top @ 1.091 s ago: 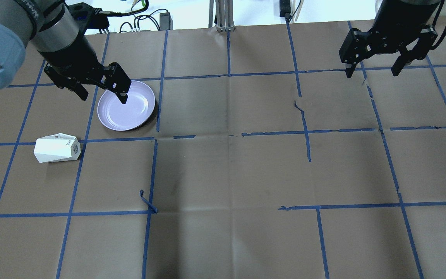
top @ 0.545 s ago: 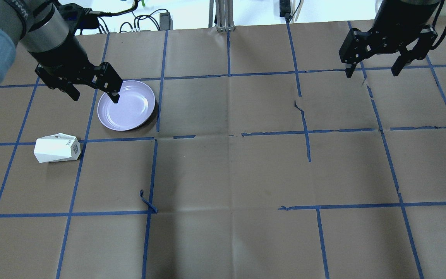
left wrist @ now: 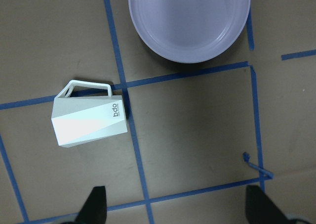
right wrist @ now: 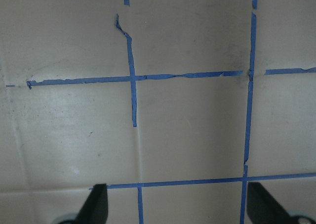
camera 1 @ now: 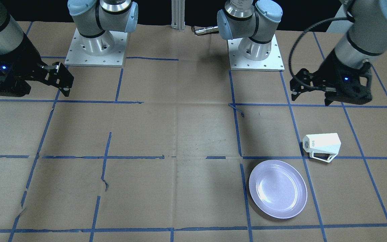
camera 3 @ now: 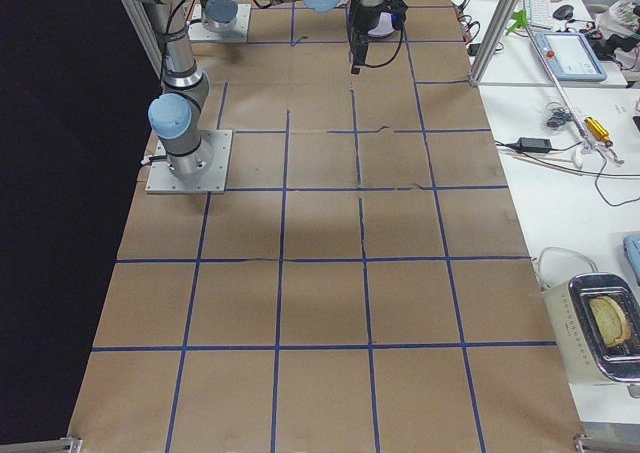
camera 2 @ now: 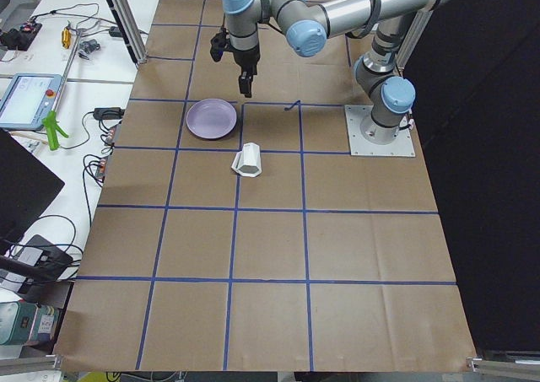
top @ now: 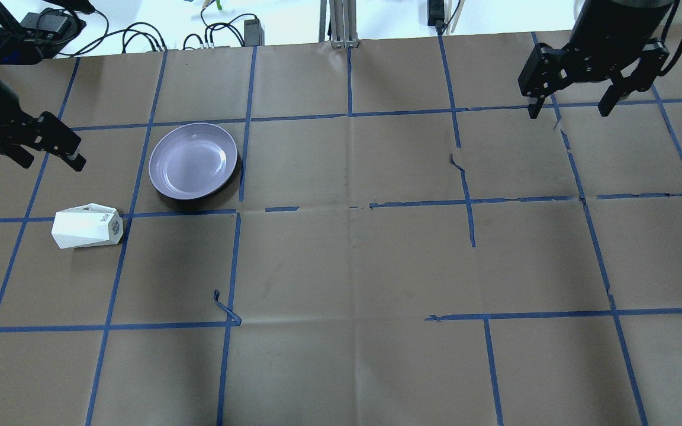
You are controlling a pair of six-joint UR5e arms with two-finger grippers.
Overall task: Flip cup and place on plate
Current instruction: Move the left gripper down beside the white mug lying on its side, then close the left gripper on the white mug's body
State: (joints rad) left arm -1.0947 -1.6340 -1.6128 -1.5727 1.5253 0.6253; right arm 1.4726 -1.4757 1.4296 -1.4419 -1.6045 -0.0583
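Cup: lies on its side on the brown-papered table, on the robot's left. Nothing is touching it, and I cannot tell for sure which end is the mouth.
Handle: thin and open, it sticks out at the cup's 12 o'clock, toward the far edge. Judged poor to pinch, so keep the fingers off it.
Plate: empty, near the cup at about its 2 o'clock, not touching it.
Left gripper: hangs above the table at the cup's 11 o'clock. Its jaws are spread wide and hold nothing.
Step in hand: probably the approach for the pick. Centre over the cup's body first, then turn the wrist so the fingers close across two opposing flat facets at mid-length, clear of the handle. Descend straight, since a glancing finger could roll or skid the light cup. Grip firmly enough for the turn upright.
Right gripper: well apart, near the plate's 3 o'clock. Its jaws are spread and empty, and it seems unneeded here.
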